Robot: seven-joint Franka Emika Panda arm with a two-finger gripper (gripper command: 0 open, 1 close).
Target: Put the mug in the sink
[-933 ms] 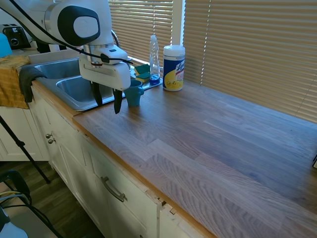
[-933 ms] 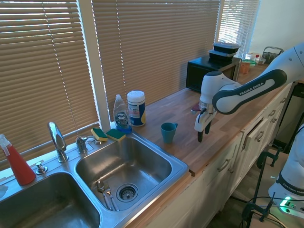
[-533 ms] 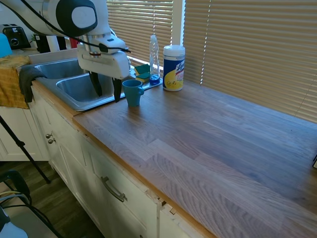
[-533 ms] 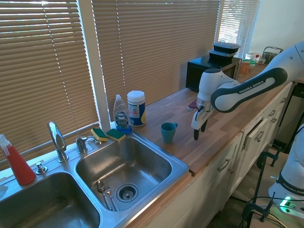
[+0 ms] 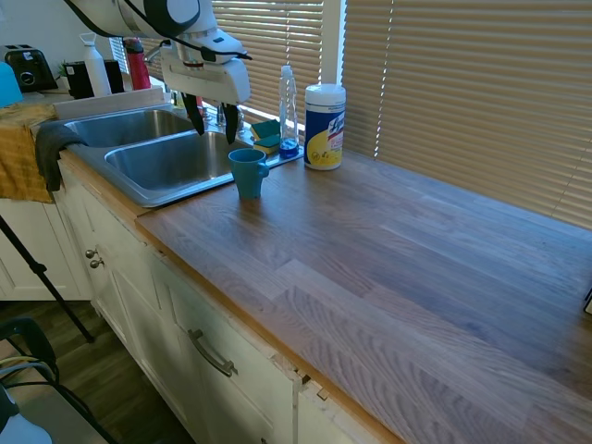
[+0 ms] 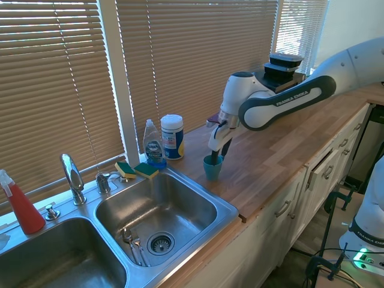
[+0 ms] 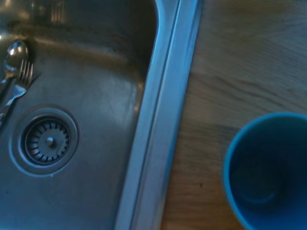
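Approach step. End effector (image 5: 214,124) hovered above teal mug (image 5: 247,173), fingers spread, grasping nothing. Mug stood upright on bench (image 5: 388,268) beside sink (image 5: 157,162). Next: descend, grip rim.

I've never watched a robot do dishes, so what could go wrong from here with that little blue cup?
The mug stands upright near the sink rim, and the open fingers hang well above it. If they come down off-centre, they might tip it over. A spoon and fork lie by the drain, so a dropped mug could land on them and clatter.
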